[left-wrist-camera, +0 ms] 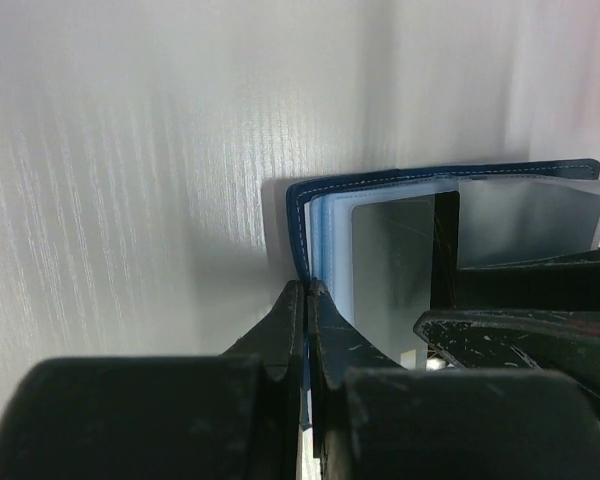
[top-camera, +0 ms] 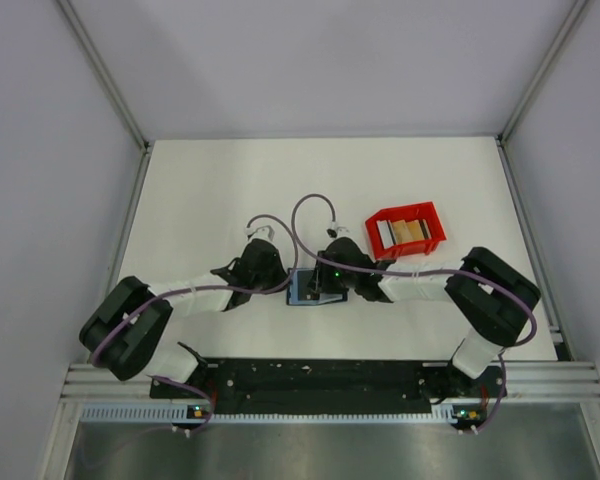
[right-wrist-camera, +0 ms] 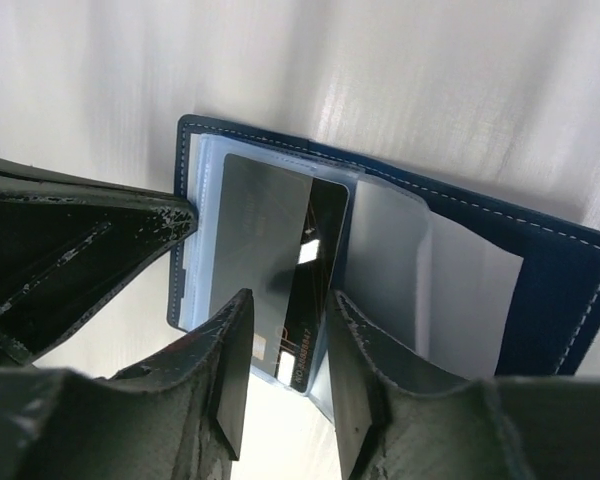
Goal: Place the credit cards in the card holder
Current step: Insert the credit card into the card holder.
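Observation:
The navy card holder [top-camera: 302, 292] lies open on the table between both arms. My left gripper [left-wrist-camera: 308, 288] is shut on the edge of its cover [left-wrist-camera: 302, 210]; in the top view this gripper [top-camera: 280, 279] sits at the holder's left side. A dark glossy card [right-wrist-camera: 270, 250] sits partly inside a clear pocket of the holder [right-wrist-camera: 550, 290], its near end sticking out. My right gripper [right-wrist-camera: 290, 300] is open, one finger on each side of that end, not pinching it. Tan and white cards [top-camera: 405, 232] lie in the red bin.
The red bin [top-camera: 432, 214] stands just behind and right of the right gripper [top-camera: 327, 283]. White walls enclose the table on three sides. In the right wrist view the left gripper's finger [right-wrist-camera: 130, 220] is at the holder's left edge.

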Controlling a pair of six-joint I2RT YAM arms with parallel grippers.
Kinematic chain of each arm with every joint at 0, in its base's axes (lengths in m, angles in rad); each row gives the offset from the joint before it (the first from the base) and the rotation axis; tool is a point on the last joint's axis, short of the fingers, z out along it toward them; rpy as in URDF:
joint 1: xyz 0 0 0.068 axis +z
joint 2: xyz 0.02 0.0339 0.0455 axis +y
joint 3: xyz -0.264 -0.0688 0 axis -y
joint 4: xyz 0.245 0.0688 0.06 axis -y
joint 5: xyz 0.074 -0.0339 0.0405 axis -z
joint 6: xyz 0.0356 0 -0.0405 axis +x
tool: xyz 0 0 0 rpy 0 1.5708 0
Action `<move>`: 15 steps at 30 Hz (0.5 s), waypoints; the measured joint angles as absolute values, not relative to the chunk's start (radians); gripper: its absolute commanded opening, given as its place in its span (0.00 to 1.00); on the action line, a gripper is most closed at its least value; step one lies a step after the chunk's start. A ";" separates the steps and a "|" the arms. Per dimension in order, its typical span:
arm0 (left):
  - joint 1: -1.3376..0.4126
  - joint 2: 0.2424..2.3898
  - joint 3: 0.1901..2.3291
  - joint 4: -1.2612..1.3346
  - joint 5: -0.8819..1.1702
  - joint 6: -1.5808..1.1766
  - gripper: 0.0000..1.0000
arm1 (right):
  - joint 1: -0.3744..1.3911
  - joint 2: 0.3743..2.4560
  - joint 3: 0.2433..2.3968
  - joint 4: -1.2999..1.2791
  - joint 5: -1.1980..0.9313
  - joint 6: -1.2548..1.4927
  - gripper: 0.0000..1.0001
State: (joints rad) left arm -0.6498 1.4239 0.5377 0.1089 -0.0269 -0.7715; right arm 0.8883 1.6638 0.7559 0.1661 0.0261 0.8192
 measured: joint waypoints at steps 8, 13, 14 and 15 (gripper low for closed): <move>-0.650 1.416 0.534 0.104 -0.019 -0.772 0.00 | 0.929 1.664 0.836 0.029 0.069 0.786 0.37; -0.650 1.408 0.529 0.096 -0.015 -0.772 0.00 | 0.944 1.680 0.873 0.012 0.058 0.776 0.37; -0.649 1.407 0.528 0.096 -0.015 -0.773 0.00 | 0.944 1.689 0.874 0.014 0.058 0.776 0.37; -0.649 1.404 0.527 0.096 -0.015 -0.772 0.00 | 0.944 1.700 0.874 0.015 0.056 0.777 0.37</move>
State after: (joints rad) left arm -0.6487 1.4040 0.5270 0.0959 -0.0154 -0.7723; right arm 0.9443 1.7004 0.8738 0.0151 0.0559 0.7769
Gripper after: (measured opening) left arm 0.011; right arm 0.370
